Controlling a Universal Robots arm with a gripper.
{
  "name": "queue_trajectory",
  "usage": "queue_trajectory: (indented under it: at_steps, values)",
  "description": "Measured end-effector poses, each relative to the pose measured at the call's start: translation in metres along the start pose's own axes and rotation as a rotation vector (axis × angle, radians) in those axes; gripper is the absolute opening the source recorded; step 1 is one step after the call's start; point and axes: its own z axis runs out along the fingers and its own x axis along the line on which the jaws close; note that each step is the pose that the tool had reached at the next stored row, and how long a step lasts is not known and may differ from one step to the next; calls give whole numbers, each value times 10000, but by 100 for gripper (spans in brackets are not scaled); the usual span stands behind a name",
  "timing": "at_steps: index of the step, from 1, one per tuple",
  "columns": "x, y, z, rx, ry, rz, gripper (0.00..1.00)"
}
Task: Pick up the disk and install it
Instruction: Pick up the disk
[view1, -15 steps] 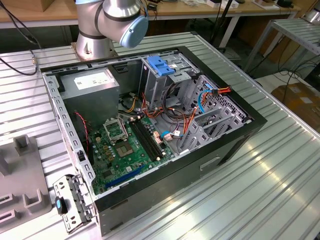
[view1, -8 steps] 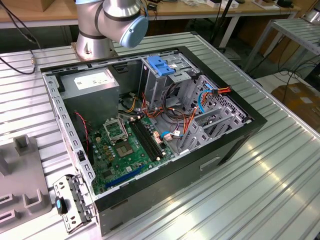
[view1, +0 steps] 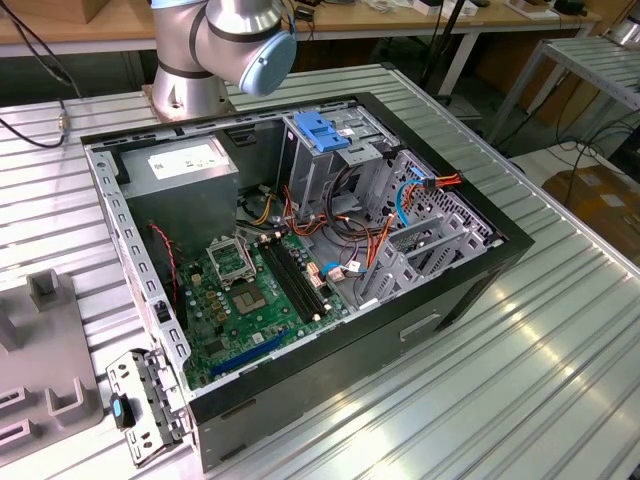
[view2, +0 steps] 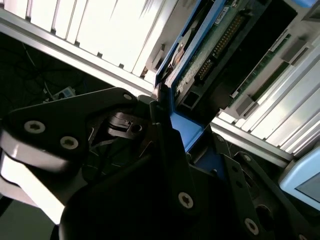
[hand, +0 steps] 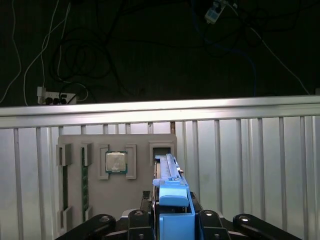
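In the first wrist view the disk stands on edge, seen end-on, with its blue side rail nearest the camera. It is held in the air above the grey holder tray. My gripper is shut on the disk, with a black finger on either side of the blue rail. In the second wrist view the disk shows its green circuit board and blue rail edge. There the gripper clamps the rail. The disk is lifted out of the slot.
The open computer case lies on the slatted metal table, with a drive cage topped in blue plastic and a grey power-supply box. The arm's base stands behind it. The holder tray carries a processor chip and memory sticks.
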Motion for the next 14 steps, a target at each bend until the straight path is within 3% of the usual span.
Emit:
queue_trajectory:
  at_steps: [9,14]
  values:
    - [0,0,-63,-1,-6,-1,37]
    - [0,0,-110,-3,-40,-1,37]
